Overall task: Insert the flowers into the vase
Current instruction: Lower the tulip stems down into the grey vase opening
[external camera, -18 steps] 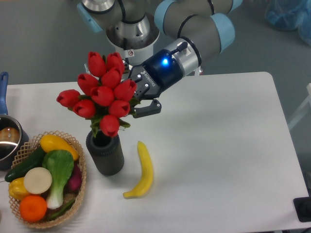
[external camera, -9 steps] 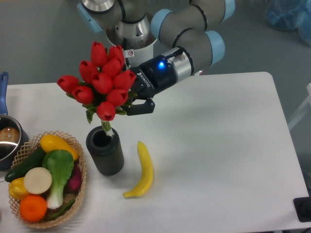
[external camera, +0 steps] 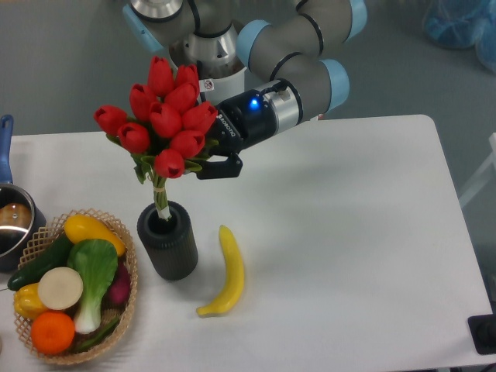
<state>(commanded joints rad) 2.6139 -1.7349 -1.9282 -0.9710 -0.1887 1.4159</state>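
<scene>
1. Hand (external camera: 208, 159) is clamped on the flowers (external camera: 163, 120); the grip sits behind the blooms at the leaf level, and the closure itself is partly hidden by the buds.
2. Flowers extend out to the image-left of the hand. The pale stems (external camera: 161, 203) hang below and to the image-left of it, with their lower ends just inside the mouth of the vase (external camera: 167, 241). The vase stands on the desk (external camera: 349, 232), directly under the bunch and below-left of the hand.
3. Judged step: seating the stems in the vase. Only the tips appear to be in.
4. To do it well: keep the stems roughly vertical and centred over the mouth, and lower straight down so that the tied ends do not catch the thick rim.
5. The bunch is wider than the vase, so release only once the leaves rest on the rim. Otherwise the bunch may tip the vase.
6. Withdraw the hand sideways, away from the blooms, to avoid dragging them.
7. Counts: tulip buds, about ten visible; vase, one; banana (external camera: 225, 273), one, lying on the desk below the hand; basket of vegetables (external camera: 128, 267), one, far below-left; pot (external camera: 9, 221), one, at the image-left edge.
</scene>
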